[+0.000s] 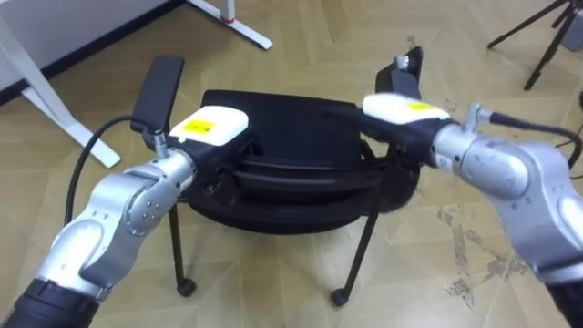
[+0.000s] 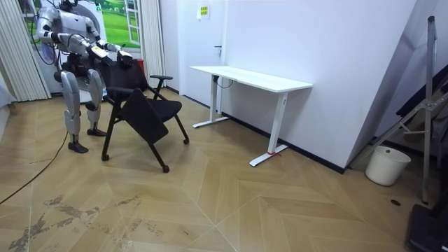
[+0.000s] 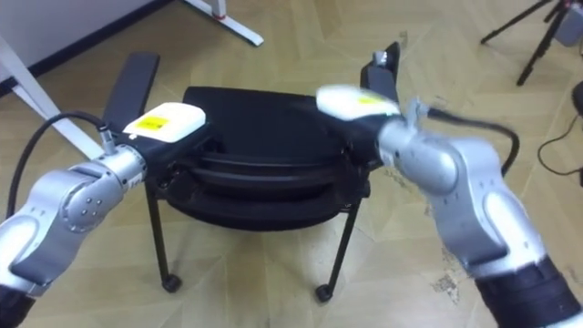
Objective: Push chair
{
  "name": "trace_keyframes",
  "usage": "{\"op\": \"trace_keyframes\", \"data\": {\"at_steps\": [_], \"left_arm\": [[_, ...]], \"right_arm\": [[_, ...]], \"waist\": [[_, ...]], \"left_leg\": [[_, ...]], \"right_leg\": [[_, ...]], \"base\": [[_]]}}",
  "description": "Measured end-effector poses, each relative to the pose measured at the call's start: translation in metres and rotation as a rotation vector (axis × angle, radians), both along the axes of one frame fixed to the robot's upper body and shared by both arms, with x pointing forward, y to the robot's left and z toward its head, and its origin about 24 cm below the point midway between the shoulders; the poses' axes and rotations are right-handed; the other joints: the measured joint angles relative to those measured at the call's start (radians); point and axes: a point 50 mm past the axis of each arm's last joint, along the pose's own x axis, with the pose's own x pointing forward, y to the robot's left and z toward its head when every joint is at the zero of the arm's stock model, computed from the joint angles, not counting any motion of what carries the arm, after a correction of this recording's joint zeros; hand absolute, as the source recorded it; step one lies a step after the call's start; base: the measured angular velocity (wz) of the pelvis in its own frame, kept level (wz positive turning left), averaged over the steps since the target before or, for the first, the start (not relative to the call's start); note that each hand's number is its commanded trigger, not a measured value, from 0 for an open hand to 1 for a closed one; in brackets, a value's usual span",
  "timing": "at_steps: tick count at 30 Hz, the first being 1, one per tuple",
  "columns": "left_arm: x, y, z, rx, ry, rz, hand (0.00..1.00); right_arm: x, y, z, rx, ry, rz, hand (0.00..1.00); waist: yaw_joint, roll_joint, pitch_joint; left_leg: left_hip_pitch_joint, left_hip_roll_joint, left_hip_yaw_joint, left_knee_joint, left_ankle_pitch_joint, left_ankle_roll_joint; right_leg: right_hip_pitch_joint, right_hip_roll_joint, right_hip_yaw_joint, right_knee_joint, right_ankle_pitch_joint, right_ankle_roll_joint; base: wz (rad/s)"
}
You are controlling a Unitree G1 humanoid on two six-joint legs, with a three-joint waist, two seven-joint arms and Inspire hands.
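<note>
Chair (image 2: 143, 112) directly before the robot, its back between body and open floor (image 2: 231, 196); left hand (image 1: 211, 126) is closed on the back's top edge, right hand is open and still moving in. Left armrest (image 1: 157, 87) rises just outside the left hand; right armrest (image 1: 407, 71) just beyond the right hand; space above both hands free. Ahead left: desk (image 2: 252, 75), its leg (image 1: 46, 100) and foot (image 1: 239, 25) near the chair, not touching. Ahead right: bare floor up to a tripod (image 1: 547, 36). Curtain (image 2: 17, 63) just past the robot at the room view's left; bucket (image 2: 387, 165) well apart, by the wall.
</note>
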Motion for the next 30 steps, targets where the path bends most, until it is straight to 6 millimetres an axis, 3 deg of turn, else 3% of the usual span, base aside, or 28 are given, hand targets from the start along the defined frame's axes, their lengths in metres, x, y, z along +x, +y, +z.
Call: {"op": "trace_keyframes", "data": {"at_steps": [6,9,14,24,30], "left_arm": [[0.0,0.0,-0.003,-0.004,0.004,0.002,1.0],[-0.001,-0.001,-0.008,-0.009,0.024,0.008,1.0],[-0.002,-0.004,-0.011,-0.012,0.039,0.01,1.0],[-0.001,-0.006,-0.015,-0.022,0.061,0.029,1.0],[-0.002,-0.006,-0.016,-0.025,0.065,0.037,1.0]], "right_arm": [[0.001,0.001,-0.003,-0.001,0.008,0.004,0.0],[0.001,-0.003,-0.015,0.012,0.013,-0.032,0.0],[-0.001,-0.005,-0.026,0.024,-0.015,-0.068,0.0],[-0.002,-0.006,-0.036,0.049,-0.06,-0.11,0.0],[-0.003,-0.005,-0.04,0.099,-0.108,-0.153,0.0]], "waist": [[0.015,0.003,-0.0015],[0.02,0.007,-0.0013],[-0.002,0.015,-0.0058],[-0.009,0.023,-0.0075],[-0.018,0.033,-0.0142]], "left_leg": [[0.016,0.0,-0.001,-0.001,0.0,0.0],[0.035,0.001,-0.001,0.0,0.0,0.0],[0.039,0.001,-0.024,0.001,0.0,0.0],[0.047,0.001,-0.025,0.001,0.0,0.0],[0.043,0.001,-0.025,0.001,0.0,0.0]], "right_leg": [[0.007,0.001,0.0,0.001,0.0,0.0],[0.032,0.002,-0.003,-0.003,0.0,0.0],[0.051,0.001,-0.019,-0.007,0.0,0.0],[0.064,-0.001,-0.031,-0.012,0.0,0.0],[0.065,-0.001,-0.037,-0.02,0.0,0.0]], "base": [[-0.06],[-0.01],[0.14],[0.01],[0.03]]}}
